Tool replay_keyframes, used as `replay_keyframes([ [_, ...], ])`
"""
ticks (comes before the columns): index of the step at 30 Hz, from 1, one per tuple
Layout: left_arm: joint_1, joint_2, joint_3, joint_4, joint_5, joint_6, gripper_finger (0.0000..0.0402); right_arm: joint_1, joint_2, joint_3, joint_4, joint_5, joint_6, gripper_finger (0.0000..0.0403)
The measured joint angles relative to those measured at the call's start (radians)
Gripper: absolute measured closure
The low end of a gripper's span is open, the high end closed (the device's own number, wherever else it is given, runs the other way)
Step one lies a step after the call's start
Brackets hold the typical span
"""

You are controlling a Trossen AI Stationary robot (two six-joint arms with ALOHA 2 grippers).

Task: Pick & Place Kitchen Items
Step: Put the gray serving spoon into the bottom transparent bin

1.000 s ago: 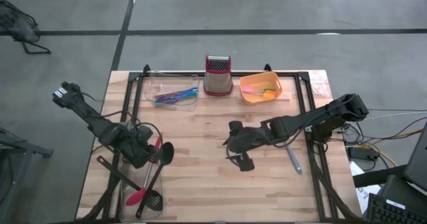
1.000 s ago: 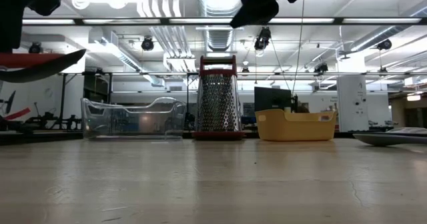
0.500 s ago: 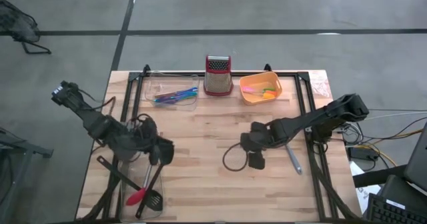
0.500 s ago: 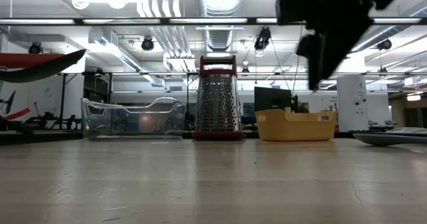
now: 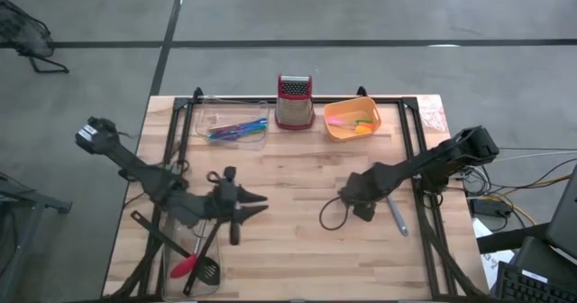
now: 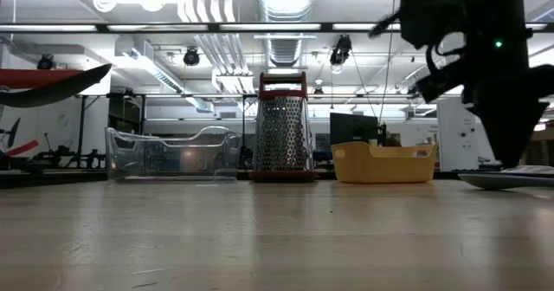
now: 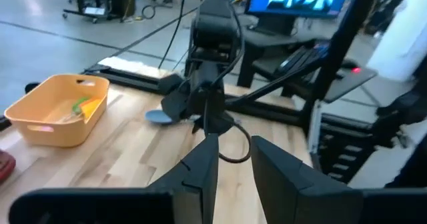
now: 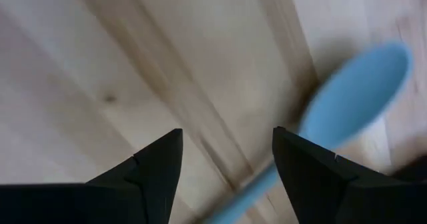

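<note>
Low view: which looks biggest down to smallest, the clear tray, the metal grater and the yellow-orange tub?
1. Clear tray, widest.
2. Metal grater, tallest.
3. Yellow-orange tub.
Tray versus grater is close; all stand about equally far away.

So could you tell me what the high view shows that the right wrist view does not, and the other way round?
Only the high view shows the whole table: the grater, the orange tub, the clear tray, the red spoon and the left gripper over the table's left half. Only the right wrist view shows the right gripper's two fingers standing apart just above the wood. Both show the pale blue spoon lying on the wood beside the right gripper.
</note>
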Motion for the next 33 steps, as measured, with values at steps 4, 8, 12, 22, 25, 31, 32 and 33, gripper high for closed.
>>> replay_keyframes([
  [4, 0.014, 0.081, 0.000, 0.044, 0.005, 0.003, 0.0307, 0.002, -0.001, -0.047, -0.046, 0.000, 0.073, 0.0169],
  [8, 0.017, 0.149, 0.000, 0.125, 0.008, 0.005, 0.0307, 0.002, -0.014, -0.094, -0.057, -0.013, 0.090, 0.0153],
  [12, 0.017, 0.191, 0.000, 0.193, 0.013, 0.037, 0.0307, 0.006, -0.044, -0.113, -0.056, -0.026, 0.112, 0.0140],
  [22, 0.020, 0.203, 0.000, 0.205, 0.013, 0.036, 0.0307, 0.007, -0.138, -0.241, 0.061, -0.071, 0.187, 0.0155],
  [25, 0.020, 0.203, 0.000, 0.205, 0.013, 0.035, 0.0307, 0.006, -0.168, -0.300, 0.139, -0.105, 0.186, 0.0171],
  [31, 0.022, 0.203, 0.001, 0.209, 0.012, 0.035, 0.0307, 0.006, -0.232, -0.370, 0.207, -0.111, 0.190, 0.0205],
  [32, 0.023, 0.203, 0.001, 0.209, 0.012, 0.035, 0.0307, 0.006, -0.241, -0.377, 0.217, -0.112, 0.188, 0.0213],
  [33, 0.023, 0.203, 0.001, 0.208, 0.012, 0.035, 0.0307, 0.006, -0.253, -0.381, 0.225, -0.112, 0.185, 0.0222],
])
